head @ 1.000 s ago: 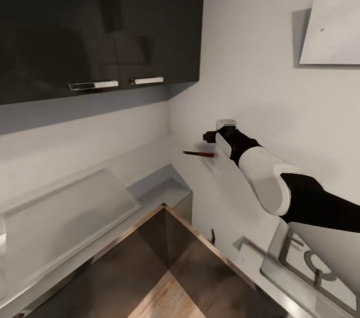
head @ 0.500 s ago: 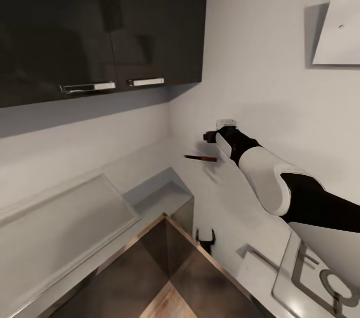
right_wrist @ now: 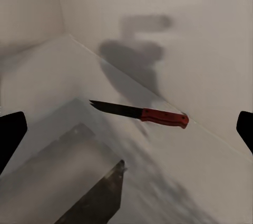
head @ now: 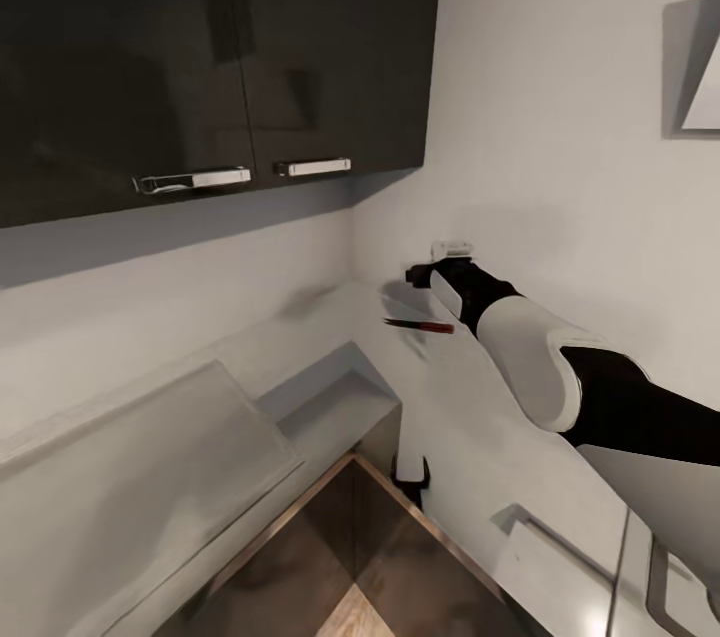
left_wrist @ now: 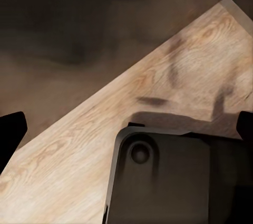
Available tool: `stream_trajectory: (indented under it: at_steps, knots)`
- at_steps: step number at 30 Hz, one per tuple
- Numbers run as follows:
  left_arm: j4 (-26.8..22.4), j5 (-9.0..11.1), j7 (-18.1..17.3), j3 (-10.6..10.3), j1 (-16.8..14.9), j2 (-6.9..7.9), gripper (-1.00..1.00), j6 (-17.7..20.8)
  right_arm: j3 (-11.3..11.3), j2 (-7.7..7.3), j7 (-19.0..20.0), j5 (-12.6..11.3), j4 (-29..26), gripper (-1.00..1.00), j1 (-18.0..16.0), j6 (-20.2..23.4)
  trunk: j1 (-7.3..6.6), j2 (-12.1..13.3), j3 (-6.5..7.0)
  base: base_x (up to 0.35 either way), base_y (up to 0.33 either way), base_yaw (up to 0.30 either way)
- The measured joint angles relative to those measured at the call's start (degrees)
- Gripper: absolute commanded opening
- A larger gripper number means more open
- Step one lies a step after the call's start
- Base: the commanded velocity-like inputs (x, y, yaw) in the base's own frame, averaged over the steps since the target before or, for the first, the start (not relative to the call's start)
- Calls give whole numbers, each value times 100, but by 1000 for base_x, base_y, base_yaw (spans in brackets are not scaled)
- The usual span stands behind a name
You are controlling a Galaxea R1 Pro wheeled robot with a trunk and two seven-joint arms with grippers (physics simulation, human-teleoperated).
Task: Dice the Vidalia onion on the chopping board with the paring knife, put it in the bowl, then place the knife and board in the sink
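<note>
Right pincer (head: 412, 274) spread wide and holding nothing, above the paring knife (head: 420, 324).

In the right wrist view both fingertips (right_wrist: 11, 129) sit at the frame's edges, far apart, with the red-handled knife (right_wrist: 139, 113) lying flat on the grey surface (head: 470, 417) between and ahead of them, not touched. Since half a second ago the head camera has swung, so cabinets (head: 200, 57) and corner shifted across the frame; arm and knife look much the same. The left pincer's dark tips (left_wrist: 10, 132) also stand wide, seemingly empty, over wood-grain floor (left_wrist: 174, 76).
</note>
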Motion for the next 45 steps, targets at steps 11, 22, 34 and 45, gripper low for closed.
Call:
stream_trajectory:
  at_steps: [11, 22, 34, 45]
  knots:
    - [62, -16, -12, -2, 0, -5, 100, -6, 0, 4, -11, 11, 6, 100, 0, -31, -1, -1, 0, 60, 11, 0]
    - [54, -44, -36, -18, 0, 0, 100, -38, 6, -122, -18, 29, -40, 100, 0, -26, 0, 0, 0, 22, 8, 0]
    - [78, -52, -36, -17, 0, -3, 100, -28, 9, -122, -1, 22, 6, 100, 0, -25, 0, 0, 0, 82, 57, 0]
    - [105, -52, -36, -17, 0, -9, 100, -27, 9, -123, 0, 23, 12, 100, 0, -32, 0, 0, 0, 129, 29, 0]
